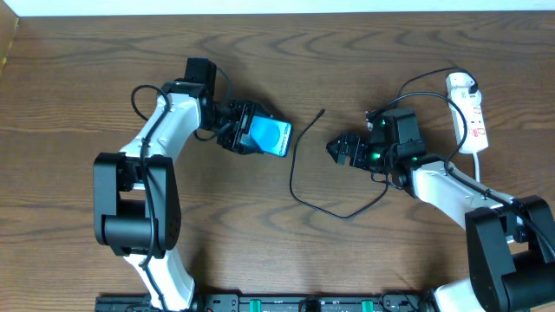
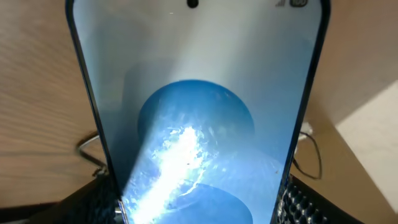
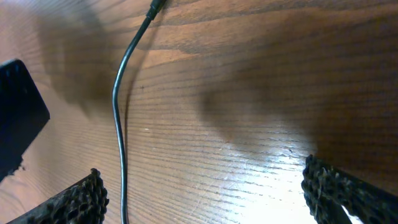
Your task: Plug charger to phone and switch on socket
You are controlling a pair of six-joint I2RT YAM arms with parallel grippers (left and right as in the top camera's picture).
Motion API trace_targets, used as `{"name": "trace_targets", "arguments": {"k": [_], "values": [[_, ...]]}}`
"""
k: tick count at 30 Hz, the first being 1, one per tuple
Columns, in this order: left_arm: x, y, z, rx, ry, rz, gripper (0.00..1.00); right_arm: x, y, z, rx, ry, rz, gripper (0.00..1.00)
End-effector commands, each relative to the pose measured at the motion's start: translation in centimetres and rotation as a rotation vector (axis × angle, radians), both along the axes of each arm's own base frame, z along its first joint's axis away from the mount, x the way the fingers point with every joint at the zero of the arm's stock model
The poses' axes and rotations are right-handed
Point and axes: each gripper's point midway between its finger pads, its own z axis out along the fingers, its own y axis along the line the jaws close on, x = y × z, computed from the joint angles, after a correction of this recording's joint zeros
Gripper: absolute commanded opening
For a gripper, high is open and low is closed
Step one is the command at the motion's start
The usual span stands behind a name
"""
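A dark brown, wood-grained bench (image 1: 78,78) fills the overhead view. A pale strip (image 1: 347,5) runs along the top edge. Soft glare (image 3: 267,177) brightens the right wrist view's lower right.

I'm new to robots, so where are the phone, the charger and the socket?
phone (image 1: 270,136): overhead view, middle of blue screen.
charger (image 3: 116,124): right wrist view, mid-cable.
socket (image 1: 473,117): overhead view, middle of white strip.

I see a robotics lab bench: a brown wood-grain tabletop (image 1: 69,113), one white-and-black robot arm (image 1: 160,130) at lower left, a second arm (image 1: 438,189) at lower right, a black mounting rail (image 1: 260,303) along the bottom edge.
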Motion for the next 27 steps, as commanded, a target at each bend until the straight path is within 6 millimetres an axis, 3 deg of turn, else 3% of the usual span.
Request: {"name": "trace_targets", "arguments": {"k": [1, 10, 27], "values": [[0.2, -1.2, 3.1, -0.114, -0.012, 0.018, 0.64, 0.2, 0.2, 0.1, 0.001, -0.001, -0.004, 0.99], [1.3, -2.4, 5.1, -0.242, -0.014, 0.042, 0.64, 0.2, 0.1, 0.1, -0.001, 0.0, -0.008, 0.99], [1.8, -2.4, 5.2, -0.243, -0.018, 0.062, 0.64, 0.2, 0.2, 0.1, 0.001, -0.004, -0.007, 0.99]]}}
